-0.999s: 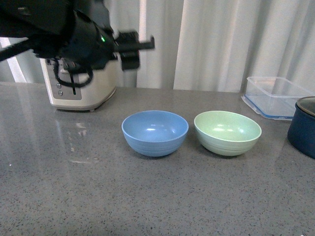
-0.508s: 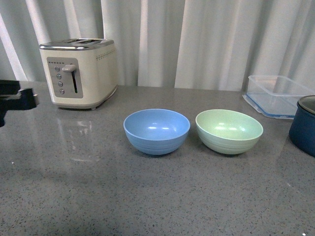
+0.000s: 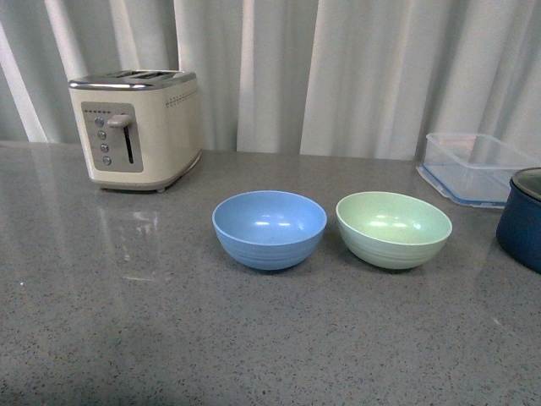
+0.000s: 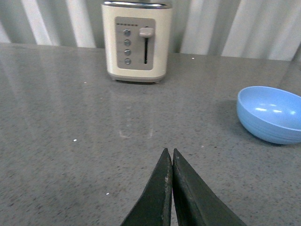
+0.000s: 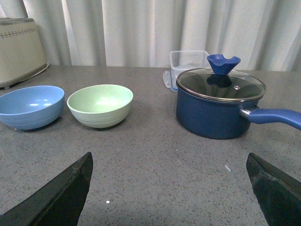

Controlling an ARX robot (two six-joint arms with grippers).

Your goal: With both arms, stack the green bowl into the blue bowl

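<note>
The blue bowl (image 3: 269, 227) and the green bowl (image 3: 393, 227) stand upright and empty, side by side on the grey countertop, blue to the left, a small gap between them. Neither arm shows in the front view. In the left wrist view my left gripper (image 4: 169, 151) is shut with nothing in it, low over the counter, and the blue bowl (image 4: 271, 113) lies off to one side of it. In the right wrist view my right gripper (image 5: 169, 157) is wide open and empty, with the green bowl (image 5: 100, 104) and blue bowl (image 5: 30, 106) some way ahead.
A cream toaster (image 3: 137, 126) stands at the back left. A clear blue-rimmed container (image 3: 475, 166) and a dark navy pot (image 3: 521, 216) with a glass lid (image 5: 220, 83) and long handle (image 5: 275, 116) sit at the right. White curtains hang behind.
The left arm, which filled the upper left of the front view a second ago, has dropped leftward and out of that view. The bowls have not moved.
</note>
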